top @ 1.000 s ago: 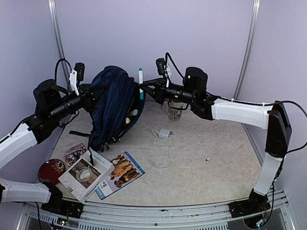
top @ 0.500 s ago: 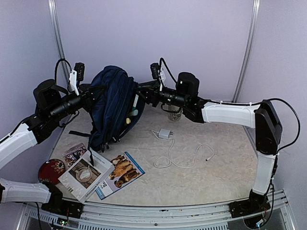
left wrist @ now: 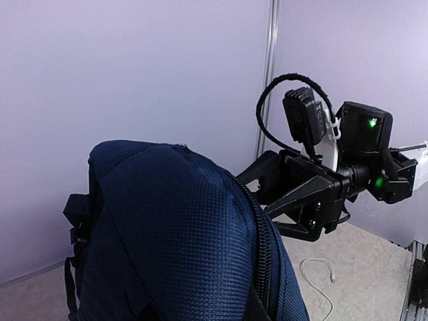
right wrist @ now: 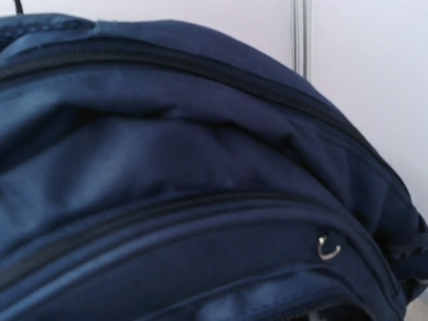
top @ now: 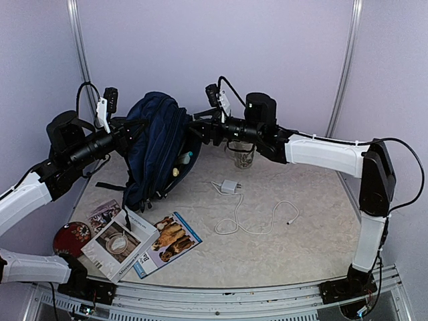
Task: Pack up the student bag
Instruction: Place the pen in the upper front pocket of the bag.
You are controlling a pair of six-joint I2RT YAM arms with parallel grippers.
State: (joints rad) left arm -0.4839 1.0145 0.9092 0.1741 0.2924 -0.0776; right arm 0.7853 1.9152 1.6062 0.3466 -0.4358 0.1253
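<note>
Student bag [top: 154, 140] stands upright at the back left of the table [top: 321, 200], navy, rounded top uppermost, main zip gaping toward the middle of the table. A strap trails from its base toward the near edge.

Left gripper [top: 128, 128]: reaches in from the left, clenched on the bag's rear upper edge and holding it upright. Its wrist camera looks over the bag's navy mesh crown; its own fingers do not show there.

Right gripper [left wrist: 262, 194]: level with the bag's top, just at the open zip edge. Jaws spread apart, nothing between them. Its wrist camera sees only navy fabric, two zip lines and a small metal hook [right wrist: 328, 247] near the lower right.

Inside the bag's mouth: a white-and-teal stick-shaped item [top: 185, 158], with a pale yellowish piece [top: 175, 172] just below it. Too small to tell what either is.

Elsewhere on the table:
- mug [top: 242, 156] behind the right forearm, right of the bag
- white charger block [top: 229, 186] near the centre, its white cable [top: 261, 221] looping toward the right
- two booklets near the front left, one with a bowl picture [top: 119, 244], one blue-edged [top: 172, 239], overlapping
- small leaflet [top: 103, 212] and a red round disc [top: 71, 235] beside them, at the left edge
</note>
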